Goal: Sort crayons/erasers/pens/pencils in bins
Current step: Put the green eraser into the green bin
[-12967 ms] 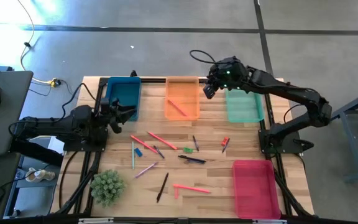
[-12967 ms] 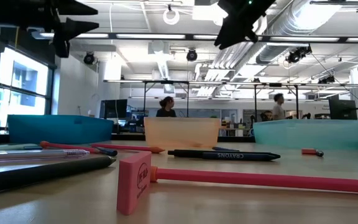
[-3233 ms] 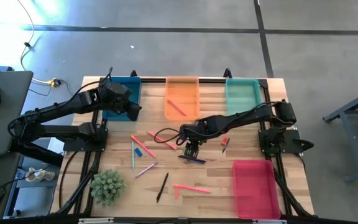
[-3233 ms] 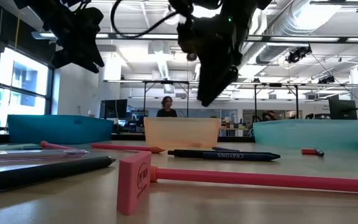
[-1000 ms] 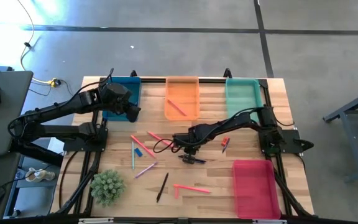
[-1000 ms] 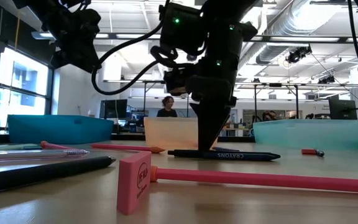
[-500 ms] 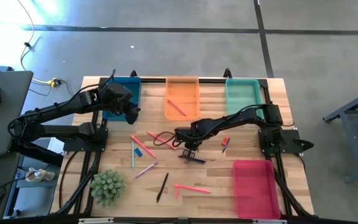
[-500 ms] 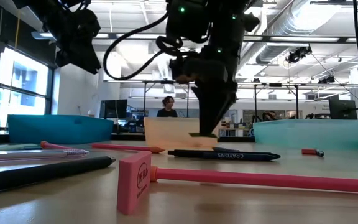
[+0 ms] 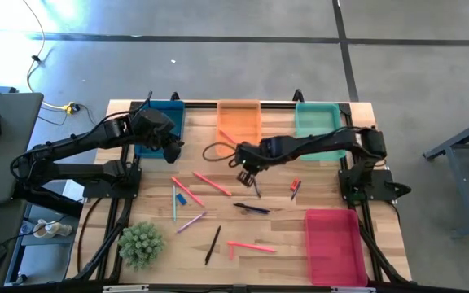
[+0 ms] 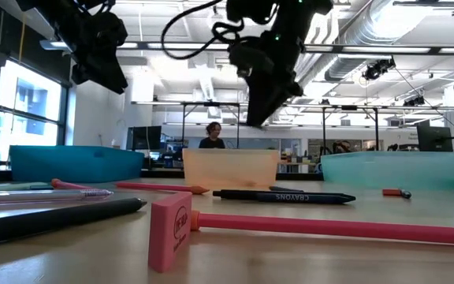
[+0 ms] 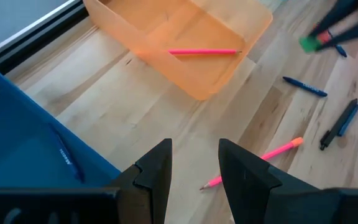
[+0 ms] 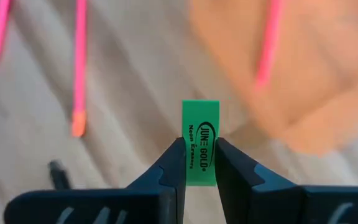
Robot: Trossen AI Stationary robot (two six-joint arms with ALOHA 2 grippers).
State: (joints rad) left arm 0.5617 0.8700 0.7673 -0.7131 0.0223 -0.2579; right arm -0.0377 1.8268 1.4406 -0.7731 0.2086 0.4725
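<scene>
A wooden surface (image 9: 324, 175) is seen from above, with the orange bin (image 9: 238, 128) as landmark. The right gripper (image 9: 246, 176), down at the surface in front of that bin a second ago, has been raised and now hangs just off the bin's near right corner. Its fingers are clamped on a green eraser (image 12: 201, 151), a small printed block held upright, so a pick appears complete and delivery remains. The left gripper (image 9: 169, 147), fingers (image 11: 156, 171) parted and empty, waits left of the orange bin.
</scene>
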